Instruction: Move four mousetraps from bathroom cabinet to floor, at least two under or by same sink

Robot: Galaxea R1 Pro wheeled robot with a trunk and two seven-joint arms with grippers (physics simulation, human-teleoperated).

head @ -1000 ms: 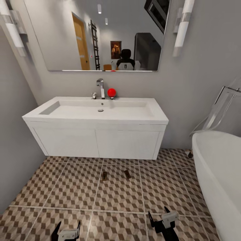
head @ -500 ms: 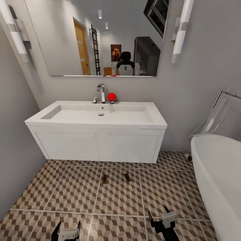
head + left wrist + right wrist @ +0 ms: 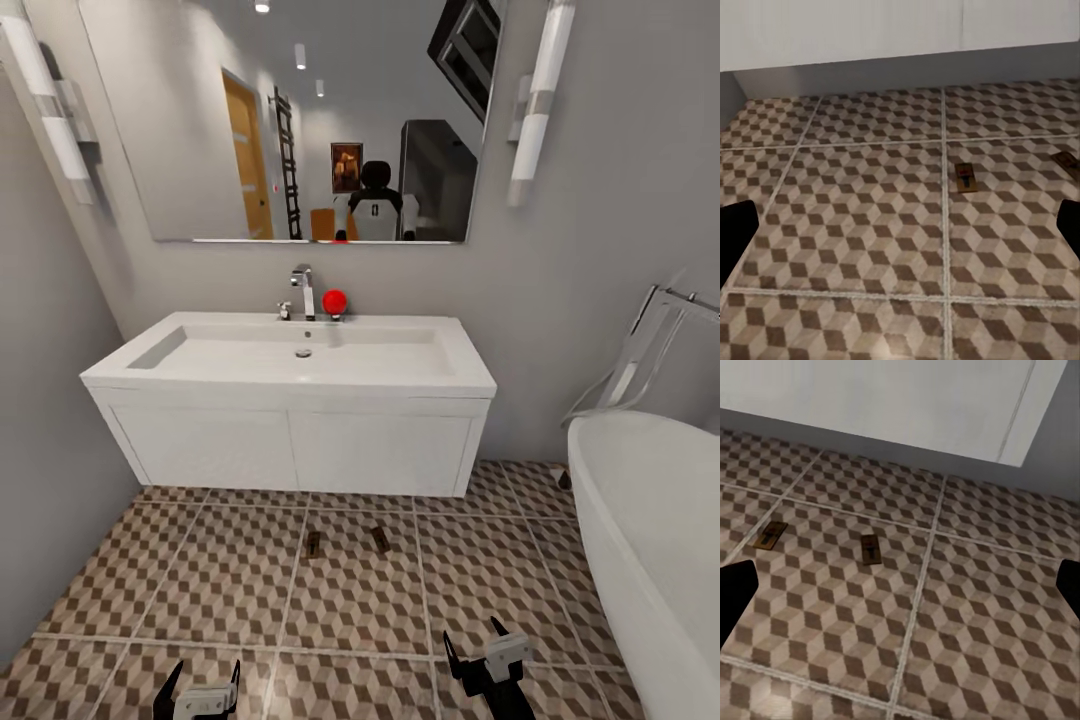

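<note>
Two mousetraps point(image 3: 313, 544) point(image 3: 380, 539) lie flat on the cube-patterned bathroom floor point(image 3: 220, 580), just in front of the white sink vanity point(image 3: 290, 440). In the left wrist view one mousetrap point(image 3: 965, 178) lies ahead and another point(image 3: 1067, 160) sits at the picture's edge. Both mousetraps point(image 3: 769, 535) point(image 3: 871, 549) also lie ahead of the dark fingertips point(image 3: 735, 589) in the right wrist view. My left gripper point(image 3: 203, 682) and right gripper point(image 3: 473, 640) hang low over the tiles, well short of the traps, both open and holding nothing. The cabinet is in view.
A white bathtub point(image 3: 650, 520) with a chrome rack point(image 3: 650, 340) behind it stands at the right. A grey wall point(image 3: 40, 480) closes the left side. A faucet point(image 3: 302, 285) and a red ball point(image 3: 334, 300) sit on the sink top, under a mirror point(image 3: 300, 120).
The whole picture has shifted: the sink sits lower and a little smaller, so the camera has moved. The traps stay put and both grippers hold the same open pose.
</note>
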